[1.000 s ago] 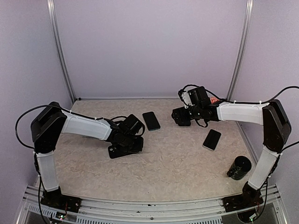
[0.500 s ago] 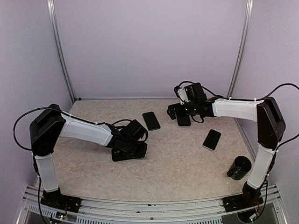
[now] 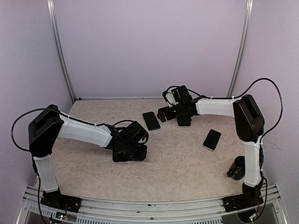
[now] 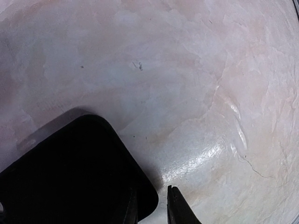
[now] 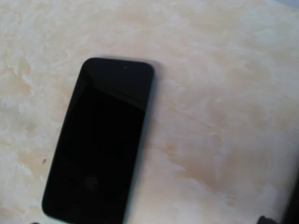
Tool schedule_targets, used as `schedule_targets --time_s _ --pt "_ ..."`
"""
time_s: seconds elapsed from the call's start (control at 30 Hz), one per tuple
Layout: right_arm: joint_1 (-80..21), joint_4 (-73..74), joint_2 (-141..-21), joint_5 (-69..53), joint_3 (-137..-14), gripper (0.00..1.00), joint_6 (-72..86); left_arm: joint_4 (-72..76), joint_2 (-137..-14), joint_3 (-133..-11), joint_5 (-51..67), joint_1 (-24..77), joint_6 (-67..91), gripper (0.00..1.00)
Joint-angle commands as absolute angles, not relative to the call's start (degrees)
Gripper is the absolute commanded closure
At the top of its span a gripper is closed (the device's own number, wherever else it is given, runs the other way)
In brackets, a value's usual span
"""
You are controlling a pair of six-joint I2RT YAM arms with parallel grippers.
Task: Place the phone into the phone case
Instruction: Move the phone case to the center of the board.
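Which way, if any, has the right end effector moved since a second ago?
Yes. The right end effector moved left, toward the back phone and away from the right frame post.

Overhead view is lit evenly from above with soft, diffuse light. The pale lavender walls [image 3: 149, 46] look flat, and there are only faint shadows under the arms on the beige marbled tabletop [image 3: 187, 158]. It's decently sharp, a bit grainy.

In the left wrist view there's a shiny glare streak right of centre. The black rounded-corner phone case [image 4: 70, 177] is crushed to pure black, with a soft shadow along its upper-left edge.

Right wrist view is the worst. The whole frame is blurry and washed-out warm. The black glossy phone [image 5: 100, 140] has fuzzy edges and a faint shadow down its right side.
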State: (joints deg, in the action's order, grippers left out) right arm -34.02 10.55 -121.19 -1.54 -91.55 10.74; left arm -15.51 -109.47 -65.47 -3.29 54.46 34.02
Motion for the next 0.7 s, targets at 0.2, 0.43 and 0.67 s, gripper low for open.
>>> schedule_targets --time_s 0.2,0.43,0.67 --pt "-37.34 13.21 -128.77 1.72 -97.05 0.0 9.6 -15.55 -103.23 -64.28 -6.33 54.83 34.14 0.42" --pt "-38.11 12.92 -131.13 1.92 -99.26 0.0 10.53 -15.8 -96.99 -63.17 -12.29 54.79 34.94 0.23" --pt "-39.14 13.47 -133.97 2.59 -102.12 0.0 11.01 -17.2 -88.88 -60.24 -23.23 54.53 39.44 0.01"
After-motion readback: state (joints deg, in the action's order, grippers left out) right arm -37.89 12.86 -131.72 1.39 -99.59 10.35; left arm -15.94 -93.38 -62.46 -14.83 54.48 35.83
